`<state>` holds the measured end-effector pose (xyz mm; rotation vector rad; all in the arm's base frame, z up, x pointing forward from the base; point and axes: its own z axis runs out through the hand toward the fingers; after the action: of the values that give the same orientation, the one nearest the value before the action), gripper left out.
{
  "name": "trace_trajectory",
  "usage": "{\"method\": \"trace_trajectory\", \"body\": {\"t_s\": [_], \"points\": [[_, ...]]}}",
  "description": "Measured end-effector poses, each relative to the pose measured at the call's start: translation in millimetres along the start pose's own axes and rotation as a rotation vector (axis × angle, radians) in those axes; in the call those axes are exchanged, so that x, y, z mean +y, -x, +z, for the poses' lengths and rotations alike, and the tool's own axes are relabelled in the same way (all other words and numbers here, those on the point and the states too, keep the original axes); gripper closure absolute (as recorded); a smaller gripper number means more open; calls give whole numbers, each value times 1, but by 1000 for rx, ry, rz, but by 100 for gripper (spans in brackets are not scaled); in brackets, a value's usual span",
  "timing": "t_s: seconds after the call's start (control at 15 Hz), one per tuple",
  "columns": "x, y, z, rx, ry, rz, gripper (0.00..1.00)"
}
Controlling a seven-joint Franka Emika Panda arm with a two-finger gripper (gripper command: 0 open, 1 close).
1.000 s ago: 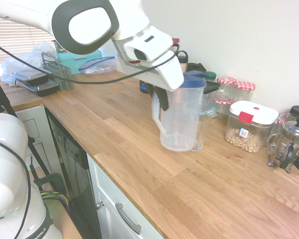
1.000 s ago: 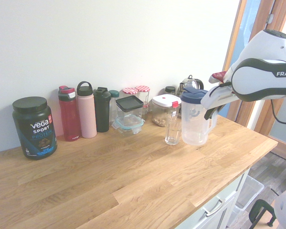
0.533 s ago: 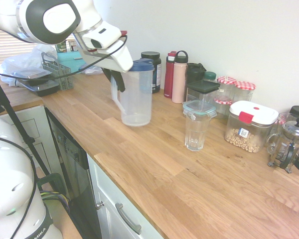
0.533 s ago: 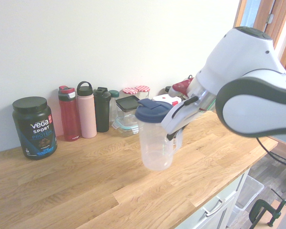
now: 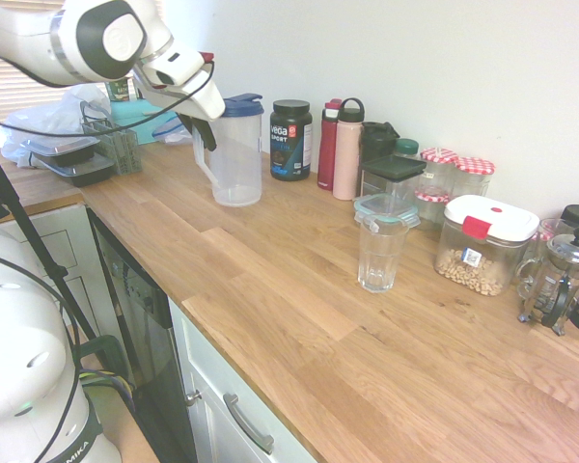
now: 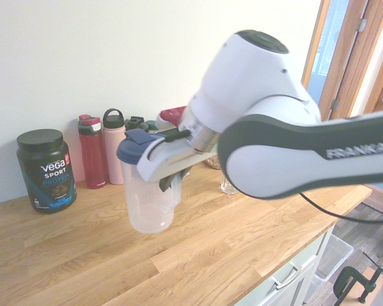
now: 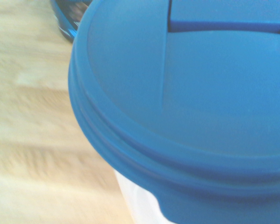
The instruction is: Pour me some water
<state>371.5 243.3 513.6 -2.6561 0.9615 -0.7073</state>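
Note:
A clear plastic jug (image 5: 235,154) with a blue lid (image 7: 186,93) hangs upright just above the wooden counter, in front of the black Vega tub (image 5: 290,140). My gripper (image 5: 208,135) is shut on the jug's handle. In the second exterior view the jug (image 6: 148,201) is left of centre, with the gripper (image 6: 171,182) at its handle. The empty drinking glass (image 5: 379,253) stands far off along the counter; in the second exterior view only its base (image 6: 228,187) peeks from behind my arm.
Along the wall stand a red bottle (image 5: 328,145), a pink bottle (image 5: 346,149), a dark bottle (image 5: 374,143), jars and a food box (image 5: 483,243). A French press (image 5: 557,280) is at the far right. Containers and a bag (image 5: 53,135) fill the left end.
My arm has carried the jug away from the glass, along the counter toward the Vega tub. The glass has stayed where it was.

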Motion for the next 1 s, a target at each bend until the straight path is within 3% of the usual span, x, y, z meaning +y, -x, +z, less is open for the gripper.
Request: {"method": "trace_trajectory", "body": {"t_s": [0.2,0.67,0.73,1.0], "points": [[-28,-4,33,-32,31,-11,100],[-35,19,83,-17,31,-71,100],[-34,18,86,-16,27,-71,0],[-30,4,90,-23,25,-39,0]]}}
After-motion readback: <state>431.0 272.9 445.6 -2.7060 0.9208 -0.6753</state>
